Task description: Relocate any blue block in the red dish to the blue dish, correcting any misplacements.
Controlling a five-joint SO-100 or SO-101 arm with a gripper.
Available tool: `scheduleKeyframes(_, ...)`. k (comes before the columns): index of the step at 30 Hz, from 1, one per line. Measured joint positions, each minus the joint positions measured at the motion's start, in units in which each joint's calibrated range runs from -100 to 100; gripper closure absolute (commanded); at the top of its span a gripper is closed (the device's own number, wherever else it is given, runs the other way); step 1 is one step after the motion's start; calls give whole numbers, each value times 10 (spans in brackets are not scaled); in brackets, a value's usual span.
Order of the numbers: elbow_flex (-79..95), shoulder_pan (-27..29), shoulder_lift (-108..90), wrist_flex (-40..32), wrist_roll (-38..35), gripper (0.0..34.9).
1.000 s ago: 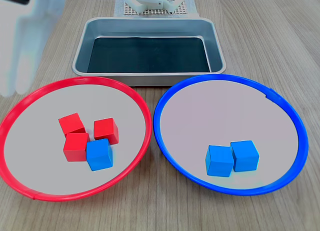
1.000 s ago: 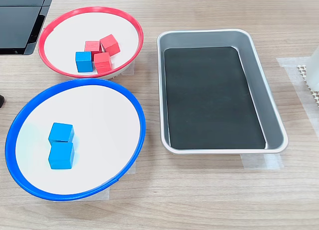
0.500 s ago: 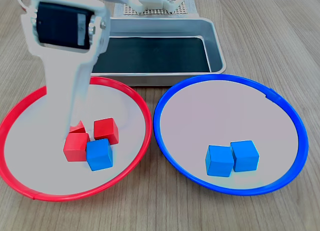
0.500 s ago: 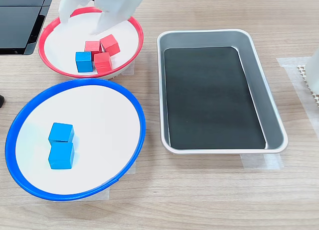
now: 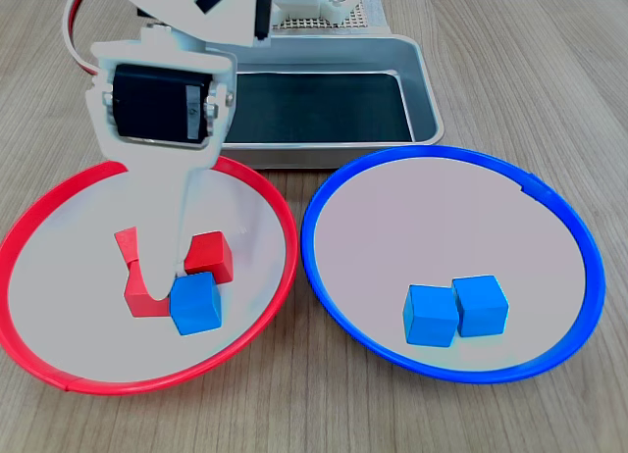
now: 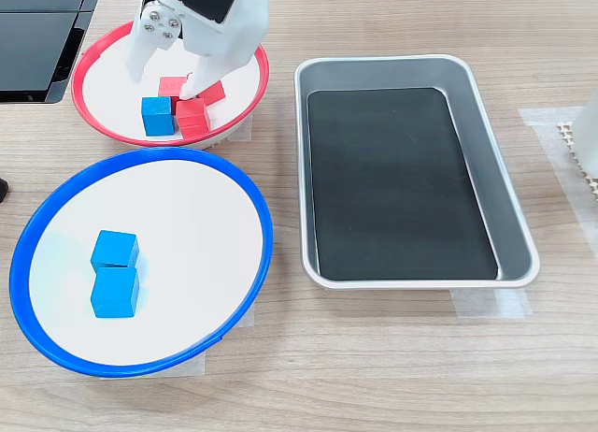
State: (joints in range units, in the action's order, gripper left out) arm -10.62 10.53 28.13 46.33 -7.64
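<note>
White gripper is hovering spread open, empty, over small glossy blue block in red-rimmed round dish; next: straddle it, avoiding touching red cubes.

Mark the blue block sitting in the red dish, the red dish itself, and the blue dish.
blue block (image 5: pixel 193 304): first exterior view, front face.
red dish (image 5: pixel 257 183): first exterior view, far-right stretch of rim.
blue dish (image 5: pixel 442 153): first exterior view, far rim.
</note>
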Motion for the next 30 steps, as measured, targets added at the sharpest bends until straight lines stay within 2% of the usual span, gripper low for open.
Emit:
scheduleKeyframes(13, -17, 2, 14, 2, 1, 217)
scheduleKeyframes(30, -23, -8, 19, 2, 4, 192)
